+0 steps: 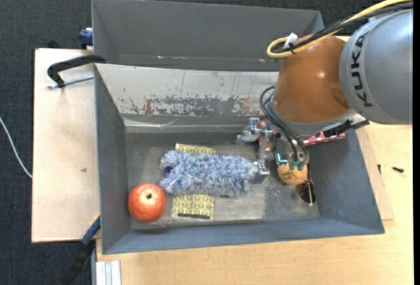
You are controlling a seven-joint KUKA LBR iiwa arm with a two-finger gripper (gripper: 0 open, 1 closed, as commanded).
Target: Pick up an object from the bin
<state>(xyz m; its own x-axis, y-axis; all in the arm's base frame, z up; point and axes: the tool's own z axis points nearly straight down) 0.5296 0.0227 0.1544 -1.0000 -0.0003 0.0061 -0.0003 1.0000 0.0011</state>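
- Toward the right of the grey sheet-metal bin (111, 146), the gripper (263, 149) hangs low over the floor. It sits below the arm's smooth orange wrist cover (308, 83) and a bundle of dark cables (275, 121).
- Gripper state: it cannot be told whether it is apart or closed.
- Nearest thing: a blue chenille cloth (207, 173), shaggy, long and lumpy, lying across the middle of the floor. Its right end lies directly at the gripper; contact cannot be confirmed.
- Just right of the gripper lies a small rounded orange-tan object (292, 174). A shiny curved object (305, 194) lies just beside it, nearer the front wall.
- Two flat yellow patterned packets adjoin the cloth: the rear packet (194, 149) at its back edge and the front packet (193, 206) at its front edge.
- A glossy, round red apple (147, 203) rests in the front-left corner, just beside the front packet and well apart from the gripper.
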